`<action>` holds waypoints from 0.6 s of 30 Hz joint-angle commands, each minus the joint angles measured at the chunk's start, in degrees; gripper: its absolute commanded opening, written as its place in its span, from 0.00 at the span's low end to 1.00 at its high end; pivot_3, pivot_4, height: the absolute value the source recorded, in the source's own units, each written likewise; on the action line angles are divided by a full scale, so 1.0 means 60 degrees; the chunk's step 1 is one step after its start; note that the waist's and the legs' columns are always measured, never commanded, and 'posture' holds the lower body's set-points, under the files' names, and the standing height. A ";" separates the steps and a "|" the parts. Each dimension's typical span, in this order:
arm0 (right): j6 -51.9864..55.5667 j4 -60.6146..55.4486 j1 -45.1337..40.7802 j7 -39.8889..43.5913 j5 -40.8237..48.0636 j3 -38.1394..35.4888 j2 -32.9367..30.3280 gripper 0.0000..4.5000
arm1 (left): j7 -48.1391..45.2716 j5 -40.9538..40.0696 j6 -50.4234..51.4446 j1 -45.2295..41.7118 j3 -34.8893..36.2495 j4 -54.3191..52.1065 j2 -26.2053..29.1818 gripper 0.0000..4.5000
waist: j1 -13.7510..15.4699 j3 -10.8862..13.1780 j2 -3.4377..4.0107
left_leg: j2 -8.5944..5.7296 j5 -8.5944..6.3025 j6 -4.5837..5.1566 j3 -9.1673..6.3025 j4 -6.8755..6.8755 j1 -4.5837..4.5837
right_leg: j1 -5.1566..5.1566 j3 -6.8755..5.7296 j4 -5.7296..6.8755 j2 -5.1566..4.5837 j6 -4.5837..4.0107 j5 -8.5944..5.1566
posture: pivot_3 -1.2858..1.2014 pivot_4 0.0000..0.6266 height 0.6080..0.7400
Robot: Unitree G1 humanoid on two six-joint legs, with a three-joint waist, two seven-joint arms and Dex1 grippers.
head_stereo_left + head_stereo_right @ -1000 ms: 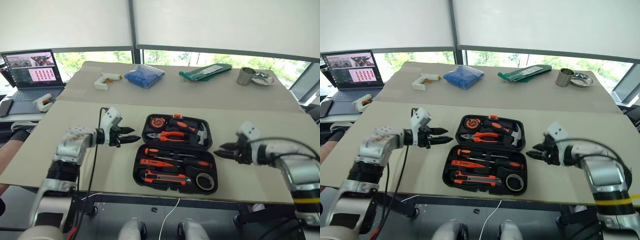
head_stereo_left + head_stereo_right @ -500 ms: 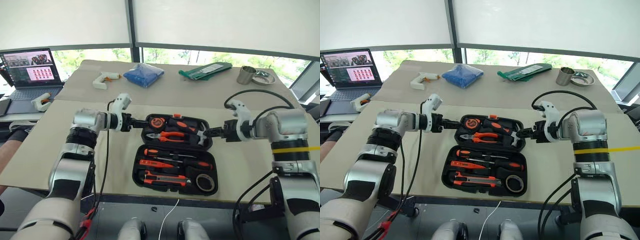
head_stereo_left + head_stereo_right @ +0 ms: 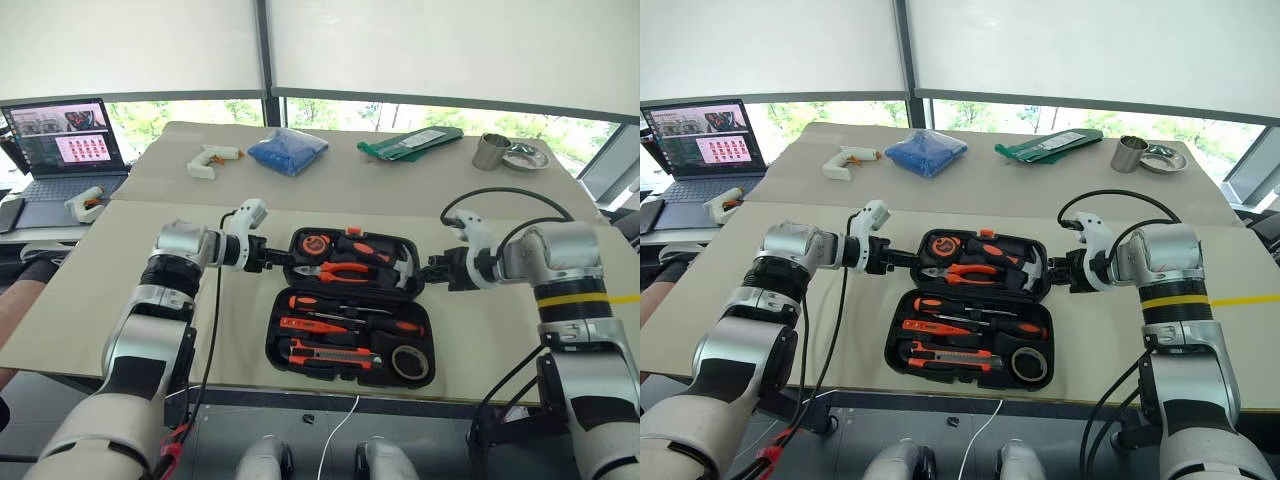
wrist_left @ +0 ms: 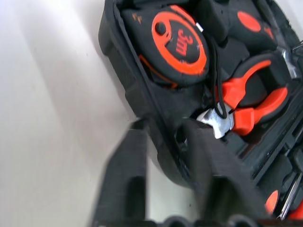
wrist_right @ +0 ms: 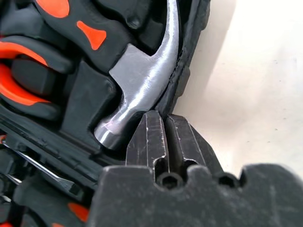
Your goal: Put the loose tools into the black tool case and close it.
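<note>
Both hands [image 3: 283, 262] [image 3: 424, 273] apparently pinch black tool case's [image 3: 350, 350] far-half rims.

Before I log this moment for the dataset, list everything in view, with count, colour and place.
tool case: 1, black, open, table centre
tools: several, orange-black, in the case's slots
tape roll: 1, dark, case's near right corner
hammer: 1, steel head, far half
tape measure: 1, orange-black, far half
glue guns: 2, white, far left
blue bundle: 1, far table
green packet: 1, far table
metal cup and dish: far right
laptop: 1, left
left gripper: shut on the case's left rim
right gripper: shut at the case's right rim
</note>
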 commanded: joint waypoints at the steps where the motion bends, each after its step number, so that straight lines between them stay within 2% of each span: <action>1: 0.0381 0.0083 0.0113 -0.0207 0.0048 -0.0010 0.0031 0.00 | 0.0188 -0.0131 0.0012 -0.0124 0.0294 0.0084 -0.0162 0.01 | -0.0003 0.0000 0.0000 | -0.0001 -0.0001 0.0001 -0.0003 0.0000 0.0002 | 0.0001 0.0000 0.0001 -0.0001 0.0000 0.0000 | 0.52 0.24 0.99; 4: -0.0212 -0.0063 0.0283 -0.0351 0.0054 -0.0210 0.0150 0.00 | 0.0336 -0.0202 -0.0104 -0.0061 0.0552 0.0209 -0.0320 0.01 | -0.0002 0.0000 0.0000 | -0.0003 0.0000 0.0001 -0.0004 -0.0001 0.0006 | 0.0004 0.0000 0.0001 -0.0002 0.0000 0.0000 | 0.52 0.24 0.99; 8: -0.3014 -0.0786 0.0690 -0.0459 -0.0025 -0.0984 0.0496 0.00 | 0.0512 -0.0600 -0.0920 0.0266 0.1395 -0.0167 -0.0425 0.01 | -0.0040 -0.0002 -0.0004 | -0.0004 0.0001 0.0001 -0.0007 0.0003 0.0034 | 0.0033 0.0002 -0.0005 -0.0002 0.0007 0.0009 | 0.52 0.24 0.99; 14: -0.7402 -0.2992 0.2330 0.0383 -0.0239 -0.1202 0.0348 0.00 | -0.0196 -0.1372 -0.3900 0.1842 0.2544 -0.1805 -0.0365 0.01 | -0.0063 0.0011 -0.0006 | -0.0031 0.0059 0.0018 0.0003 -0.0023 0.0014 | -0.0008 0.0030 -0.0012 -0.0025 0.0020 0.0044 | 0.52 0.24 0.99; 17: -0.9186 -0.3871 0.3473 0.0566 -0.0533 -0.1232 0.0209 0.00 | -0.0074 -0.1499 -0.5044 0.2459 0.2865 -0.2336 -0.0332 0.01 | -0.0042 0.0012 -0.0007 | -0.0033 0.0059 0.0016 0.0004 -0.0033 -0.0003 | -0.0020 0.0029 -0.0015 -0.0024 0.0021 0.0042 | 0.52 0.24 0.99; 18: -1.0260 -0.3996 0.4122 0.0609 -0.0888 -0.1172 0.0107 0.00 | -0.0029 -0.1539 -0.5814 0.2820 0.3049 -0.2617 -0.0370 0.01 | -0.0033 0.0012 -0.0007 | -0.0035 0.0059 0.0014 0.0009 -0.0033 -0.0003 | -0.0019 0.0028 -0.0015 -0.0024 0.0022 0.0042 | 0.52 0.24 0.99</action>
